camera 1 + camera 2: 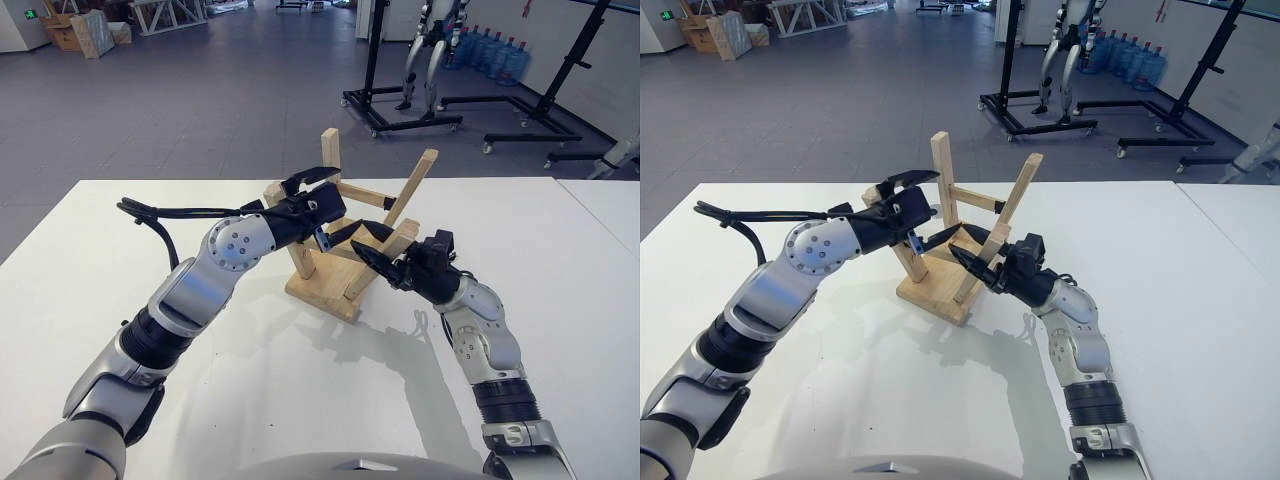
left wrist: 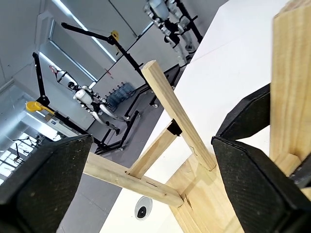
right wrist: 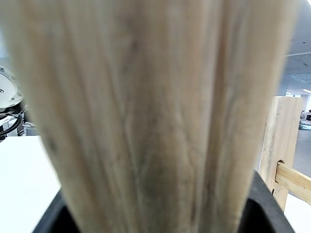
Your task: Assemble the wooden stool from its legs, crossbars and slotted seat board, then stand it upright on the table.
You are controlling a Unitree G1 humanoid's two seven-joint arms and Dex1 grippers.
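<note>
— Where's the stool?

— In the middle of the white table, upside down. The seat board is at the bottom, on the tabletop, and the legs stick up. The far left leg stands nearly straight. The far right leg leans outward, and a crossbar runs between the two.

— And the arms?

— Both are in at it. The right gripper comes from the right side and has the near leg, near its top end, well above the board. Its fingers are clamped on the wood from both sides. In the right wrist view the grain of that leg sits hard up against the camera.

— The left one?

— The left gripper reaches in from the left, about level with the crossbar. Its fingers are wide apart, one above and one below. The left wrist view shows the two black pads spread at either side, with a leg and a crossbar in the gap beyond them. I can't tell whether either pad touches the wood.

— Does the board lie flat?

— Its near edge is down on the table. The rest I can't judge from here.
</note>
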